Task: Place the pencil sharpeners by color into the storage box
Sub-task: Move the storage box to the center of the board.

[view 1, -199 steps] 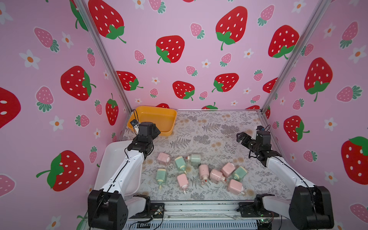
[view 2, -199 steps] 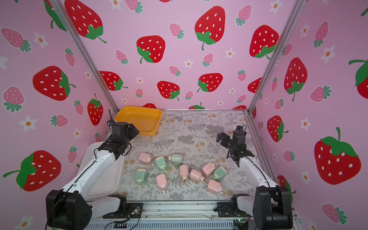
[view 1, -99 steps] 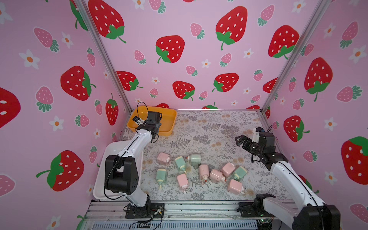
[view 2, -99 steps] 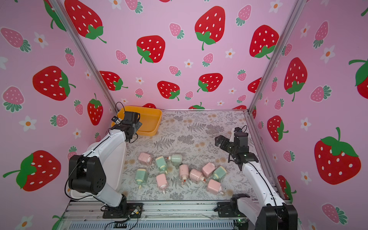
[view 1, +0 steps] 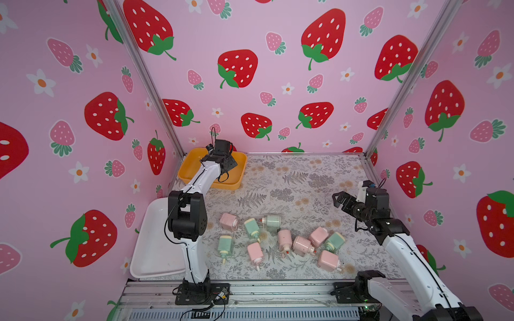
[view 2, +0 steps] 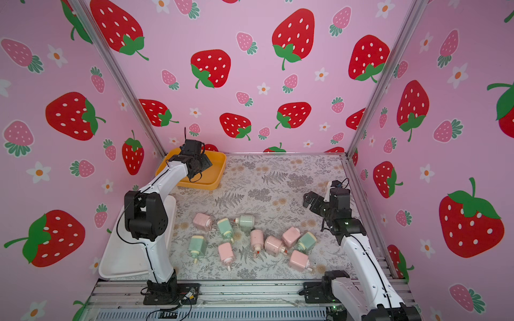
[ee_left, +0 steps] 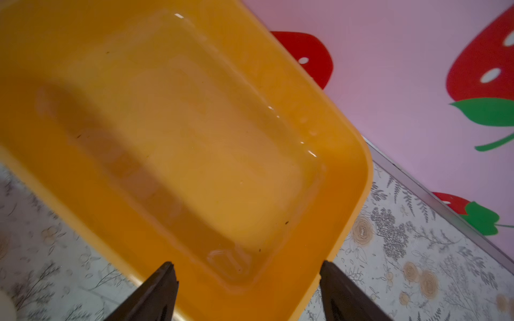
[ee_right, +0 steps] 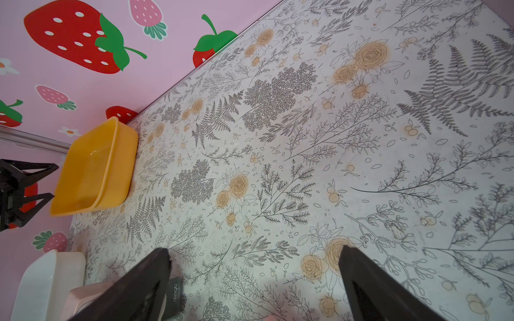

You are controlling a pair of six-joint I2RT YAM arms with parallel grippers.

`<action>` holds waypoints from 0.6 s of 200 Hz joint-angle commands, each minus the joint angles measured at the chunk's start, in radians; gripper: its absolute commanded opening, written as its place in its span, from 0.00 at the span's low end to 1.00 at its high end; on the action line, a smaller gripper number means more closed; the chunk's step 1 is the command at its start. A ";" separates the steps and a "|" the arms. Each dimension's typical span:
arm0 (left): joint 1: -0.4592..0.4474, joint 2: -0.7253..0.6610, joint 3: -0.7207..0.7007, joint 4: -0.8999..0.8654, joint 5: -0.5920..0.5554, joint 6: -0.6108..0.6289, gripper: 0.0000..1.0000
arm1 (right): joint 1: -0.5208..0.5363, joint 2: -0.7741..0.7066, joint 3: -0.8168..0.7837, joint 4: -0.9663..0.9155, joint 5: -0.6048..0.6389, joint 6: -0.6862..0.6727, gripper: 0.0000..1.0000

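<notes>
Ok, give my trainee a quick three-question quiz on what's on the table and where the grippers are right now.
1. How many mint green sharpeners lie on the table?
2. True or false: a sharpener lies inside the orange bin.
3. Which gripper hangs over the orange bin? A left, B right, C neither.
Key: 1 four. 2 false, the bin is empty. 3 A, the left gripper; the right gripper hovers open over the table.
</notes>
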 commanded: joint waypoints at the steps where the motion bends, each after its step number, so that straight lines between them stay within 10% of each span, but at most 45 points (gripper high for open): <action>1: -0.067 0.093 0.139 -0.175 0.021 0.274 0.86 | 0.010 0.003 -0.001 -0.009 0.023 -0.003 1.00; 120: -0.154 0.375 0.463 -0.349 -0.067 0.405 0.60 | 0.012 0.000 -0.025 -0.001 0.036 -0.016 1.00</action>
